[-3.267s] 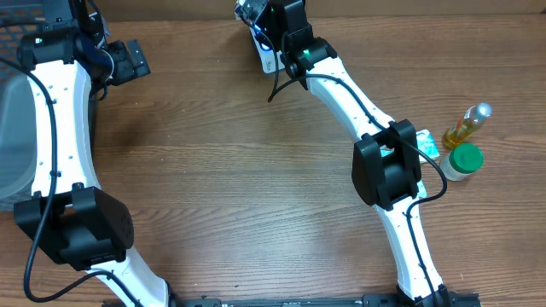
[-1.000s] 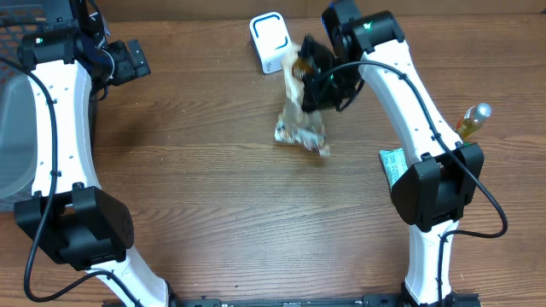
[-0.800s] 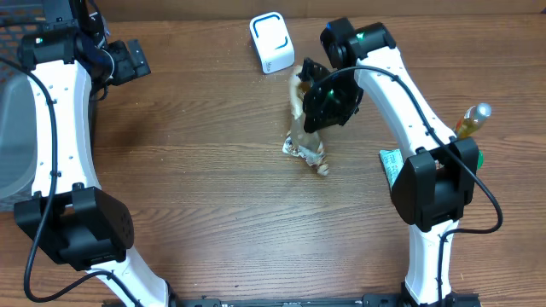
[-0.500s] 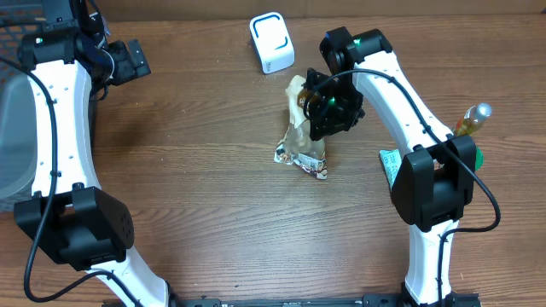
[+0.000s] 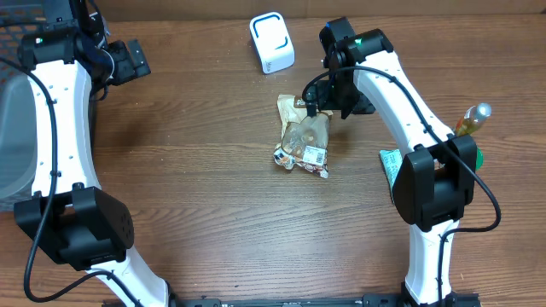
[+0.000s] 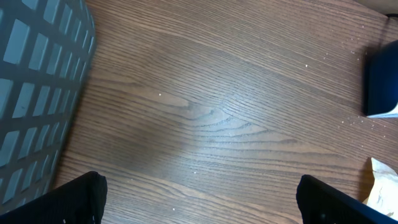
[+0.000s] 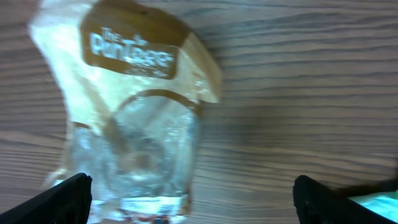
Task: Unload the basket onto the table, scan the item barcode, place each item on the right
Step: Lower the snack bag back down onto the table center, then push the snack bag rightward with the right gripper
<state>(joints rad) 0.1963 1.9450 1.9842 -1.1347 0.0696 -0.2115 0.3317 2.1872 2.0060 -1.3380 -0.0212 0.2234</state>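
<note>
My right gripper (image 7: 196,202) hangs wide open and empty above the clear plastic snack bag with brown label (image 5: 303,141). The bag lies flat mid-table, nearer than the white box-shaped scanner (image 5: 271,42). Its barcode perhaps faces upward, so I judge the scanning not done.

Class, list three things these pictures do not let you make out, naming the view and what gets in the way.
1. Snack bag: right wrist view, blurred, so its print cannot be read; overhead, its label is too small.
2. Jar: overhead, nearly all hidden behind the right arm; only a green sliver shows.
3. Basket: overhead, cut off by the left edge; contents unseen.
</note>
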